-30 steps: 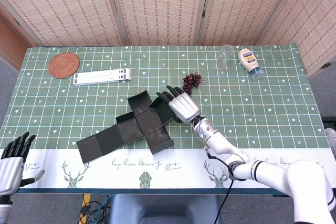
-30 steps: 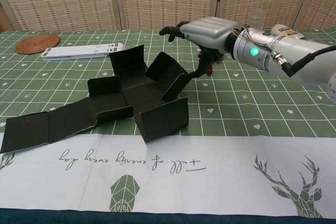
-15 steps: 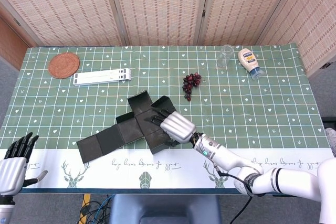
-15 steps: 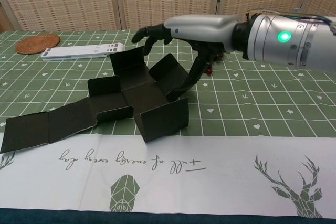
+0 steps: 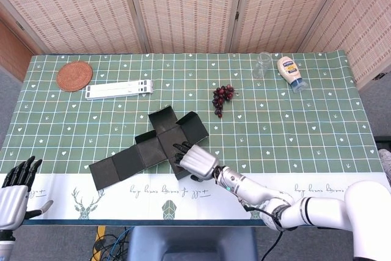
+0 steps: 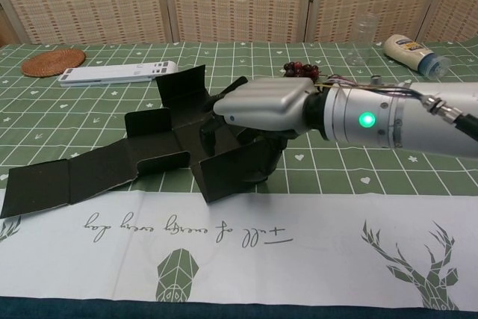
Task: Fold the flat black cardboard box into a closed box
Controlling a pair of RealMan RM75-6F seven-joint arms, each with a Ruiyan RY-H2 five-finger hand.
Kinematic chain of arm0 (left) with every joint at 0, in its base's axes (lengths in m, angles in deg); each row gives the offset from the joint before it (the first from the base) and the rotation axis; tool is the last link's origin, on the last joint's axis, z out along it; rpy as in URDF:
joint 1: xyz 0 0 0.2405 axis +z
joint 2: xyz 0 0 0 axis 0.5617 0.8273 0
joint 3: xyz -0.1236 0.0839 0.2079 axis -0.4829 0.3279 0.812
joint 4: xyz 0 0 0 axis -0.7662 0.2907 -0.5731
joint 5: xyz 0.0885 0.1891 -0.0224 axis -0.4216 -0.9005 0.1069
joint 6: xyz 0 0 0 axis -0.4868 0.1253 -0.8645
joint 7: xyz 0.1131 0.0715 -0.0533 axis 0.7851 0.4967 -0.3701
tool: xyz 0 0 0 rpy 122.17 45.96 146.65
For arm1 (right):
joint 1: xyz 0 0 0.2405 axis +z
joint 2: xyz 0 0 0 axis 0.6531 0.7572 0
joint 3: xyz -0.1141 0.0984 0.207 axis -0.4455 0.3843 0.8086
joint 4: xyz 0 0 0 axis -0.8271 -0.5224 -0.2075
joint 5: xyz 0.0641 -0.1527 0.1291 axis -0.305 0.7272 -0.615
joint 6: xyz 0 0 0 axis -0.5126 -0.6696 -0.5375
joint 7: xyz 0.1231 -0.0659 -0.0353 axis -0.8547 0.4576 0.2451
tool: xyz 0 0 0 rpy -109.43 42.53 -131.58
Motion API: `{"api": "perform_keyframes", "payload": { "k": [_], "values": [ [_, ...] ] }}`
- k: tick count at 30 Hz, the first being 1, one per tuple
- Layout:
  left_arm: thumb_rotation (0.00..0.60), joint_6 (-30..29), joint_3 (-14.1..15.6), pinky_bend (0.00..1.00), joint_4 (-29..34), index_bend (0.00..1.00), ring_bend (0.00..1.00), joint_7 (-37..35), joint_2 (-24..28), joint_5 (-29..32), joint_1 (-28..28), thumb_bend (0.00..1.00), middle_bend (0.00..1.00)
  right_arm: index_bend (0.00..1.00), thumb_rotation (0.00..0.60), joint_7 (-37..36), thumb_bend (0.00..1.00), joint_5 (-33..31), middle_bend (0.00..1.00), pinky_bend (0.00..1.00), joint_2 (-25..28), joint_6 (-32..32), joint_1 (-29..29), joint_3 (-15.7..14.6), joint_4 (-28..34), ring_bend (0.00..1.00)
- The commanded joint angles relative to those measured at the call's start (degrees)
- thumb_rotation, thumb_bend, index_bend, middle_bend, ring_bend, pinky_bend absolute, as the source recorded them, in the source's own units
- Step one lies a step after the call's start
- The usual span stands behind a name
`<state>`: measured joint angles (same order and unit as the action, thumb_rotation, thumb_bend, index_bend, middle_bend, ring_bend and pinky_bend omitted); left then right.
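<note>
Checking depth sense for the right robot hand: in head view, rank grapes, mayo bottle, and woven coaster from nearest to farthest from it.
Measured from the right robot hand, which sits on the black box:
1. Grapes: just beyond the hand, mid-table.
2. Mayo bottle: far right corner, lying down.
3. Woven coaster: far left corner, farthest, though not by much over the bottle.

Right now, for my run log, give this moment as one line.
step: folding | right hand: over box, fingers down inside it | left hand: open, over table's near left corner | box: part-raised flaps, not closed

black cardboard box, green grid tablecloth w/ white hearts, silver right hand, dark-red grapes
</note>
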<state>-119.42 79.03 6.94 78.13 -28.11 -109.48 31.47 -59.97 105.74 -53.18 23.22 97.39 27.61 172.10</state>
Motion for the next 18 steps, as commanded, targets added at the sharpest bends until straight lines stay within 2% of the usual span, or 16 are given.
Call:
{"api": "perform_keyframes", "payload": {
  "k": [1,4,10,18],
  "values": [
    [0.6,-0.1,0.0,0.08,-0.3,0.0,0.0,-0.4,0.0,0.0,0.2,0.14,0.0,0.44,0.6,1.0,0.35,0.9,0.31,0.13,-1.2,-0.7,0.4,-0.5,-1.3,0.12],
    [0.6,-0.2,0.0,0.08,-0.6,0.0,0.0,-0.8,0.1,0.2,0.3,0.14,0.0,0.52,0.6,0.9,0.39,2.5,0.35,0.13,-1.4,-1.4,0.4,-1.2,-2.3,0.14],
    [0.6,0.2,0.0,0.08,-1.1,0.0,0.0,-1.2,-0.2,0.0,0.1,0.14,0.0,0.58,0.6,-0.8,0.44,6.0,0.4,0.13,0.9,-1.5,0.7,-2.8,-2.7,0.16],
    [0.6,0.6,-0.1,0.08,-1.2,0.01,0.0,-1.1,-0.4,-0.1,-0.2,0.14,0.0,0.66,0.6,-4.9,0.47,16.6,0.46,0.13,5.4,-5.0,1.3,-7.1,-6.5,0.19]
  ]
}}
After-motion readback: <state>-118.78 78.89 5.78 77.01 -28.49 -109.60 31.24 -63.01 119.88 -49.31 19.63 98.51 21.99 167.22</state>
